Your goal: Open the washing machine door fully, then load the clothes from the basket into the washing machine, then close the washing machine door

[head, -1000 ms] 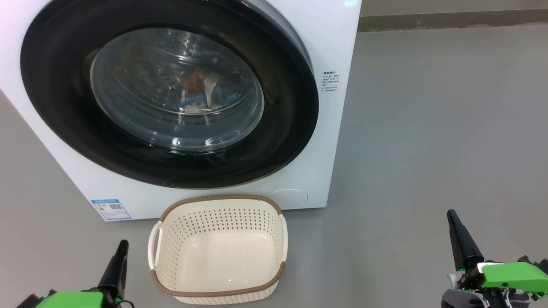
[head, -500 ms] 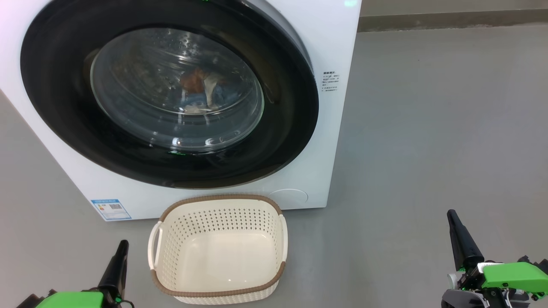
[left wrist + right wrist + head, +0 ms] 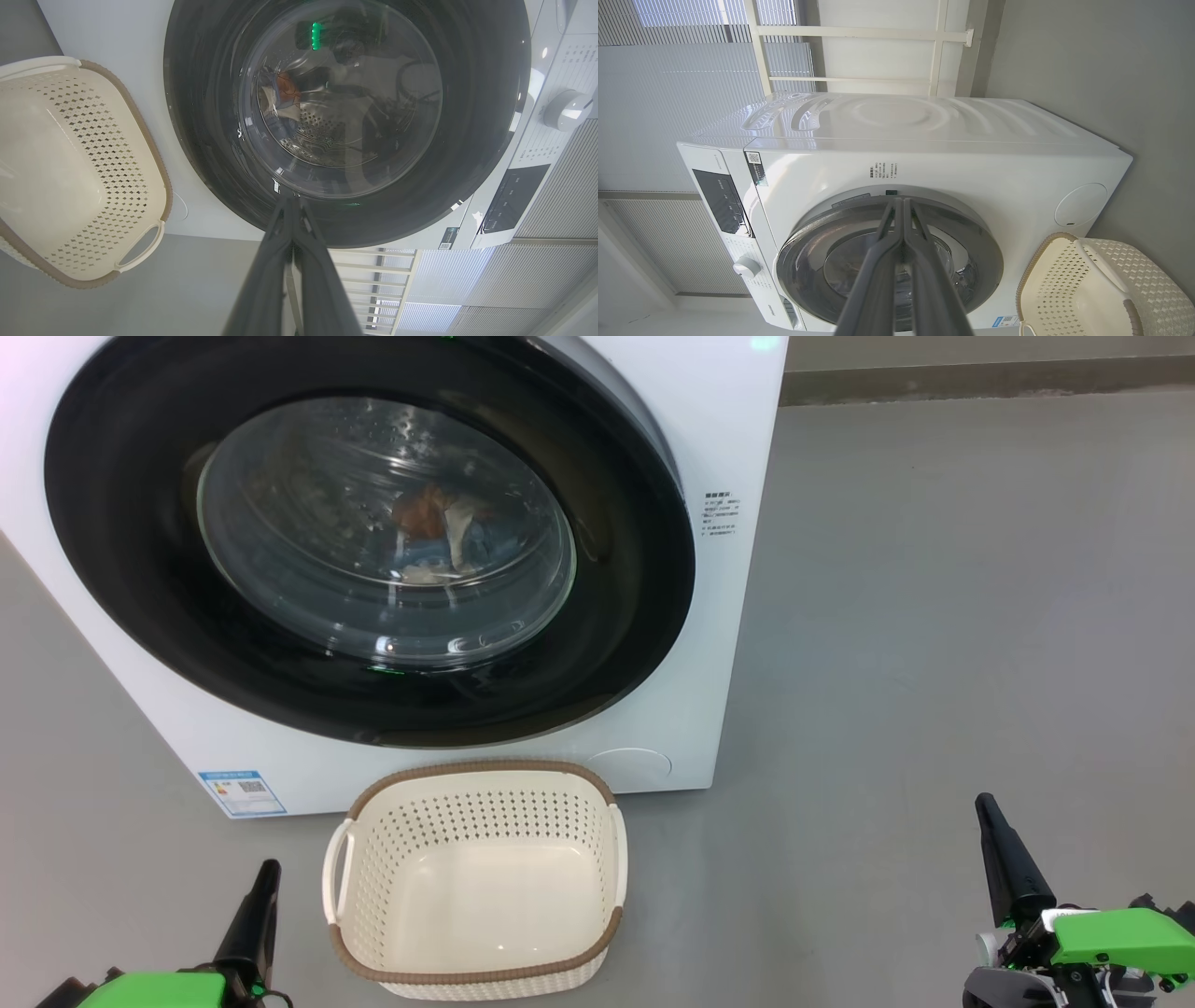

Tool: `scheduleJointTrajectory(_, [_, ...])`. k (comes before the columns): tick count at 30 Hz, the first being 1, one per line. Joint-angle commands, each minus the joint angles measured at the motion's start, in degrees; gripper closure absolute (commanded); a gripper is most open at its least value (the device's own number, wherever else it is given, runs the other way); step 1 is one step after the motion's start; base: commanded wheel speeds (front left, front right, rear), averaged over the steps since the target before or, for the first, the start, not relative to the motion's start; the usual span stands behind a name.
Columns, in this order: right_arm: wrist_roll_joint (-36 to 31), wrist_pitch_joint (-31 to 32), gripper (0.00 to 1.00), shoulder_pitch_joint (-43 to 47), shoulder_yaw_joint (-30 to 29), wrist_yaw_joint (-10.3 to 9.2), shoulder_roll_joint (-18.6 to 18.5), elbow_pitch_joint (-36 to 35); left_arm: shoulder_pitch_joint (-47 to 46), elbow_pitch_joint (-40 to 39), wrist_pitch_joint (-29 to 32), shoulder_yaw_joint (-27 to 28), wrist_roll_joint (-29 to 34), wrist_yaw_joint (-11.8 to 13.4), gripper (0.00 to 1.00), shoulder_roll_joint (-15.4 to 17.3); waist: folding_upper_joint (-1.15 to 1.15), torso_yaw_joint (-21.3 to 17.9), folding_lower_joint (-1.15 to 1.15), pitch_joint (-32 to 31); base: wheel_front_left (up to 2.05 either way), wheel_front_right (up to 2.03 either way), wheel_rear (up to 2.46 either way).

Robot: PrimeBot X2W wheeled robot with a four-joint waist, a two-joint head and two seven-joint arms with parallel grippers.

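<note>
The white washing machine (image 3: 719,420) stands ahead with its round black door (image 3: 121,569) closed flat against its front. Through the glass window the clothes (image 3: 439,527) lie inside the drum, orange, white and blue. The cream basket (image 3: 478,882) sits on the floor before the machine, with nothing in it. My left gripper (image 3: 266,870) hangs low at the basket's left, shut, holding nothing. My right gripper (image 3: 985,805) is far off to the right, shut too. The left wrist view has the door (image 3: 476,154), basket (image 3: 60,163) and shut gripper (image 3: 289,201); the right wrist view has the machine (image 3: 924,154), basket (image 3: 1092,280) and shut gripper (image 3: 902,201).
Grey floor (image 3: 934,616) spreads wide to the machine's right, up to a wall skirting (image 3: 980,378). A blue label (image 3: 241,791) marks the machine's lower left front. A control panel and knob (image 3: 567,109) sit on the machine's top edge, with window blinds (image 3: 691,74) behind it.
</note>
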Motion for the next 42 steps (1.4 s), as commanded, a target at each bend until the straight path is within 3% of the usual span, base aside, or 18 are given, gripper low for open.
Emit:
scheduleJointTrajectory(1, [0.1,0.4,1.00,-0.6,1.2,0.09,-0.1,-1.7,-2.4,-1.1,0.4,2.0,-0.5,-0.2,1.00,0.8,0.00,0.0,0.00,0.0,0.00,0.00,0.00])
scheduleJointTrajectory(42, [0.1,0.5,1.00,-0.6,1.1,0.09,0.0,-1.7,-2.4,-1.1,0.4,2.0,-0.5,-0.2,1.00,0.7,0.00,0.0,0.00,0.0,0.00,0.00,0.00])
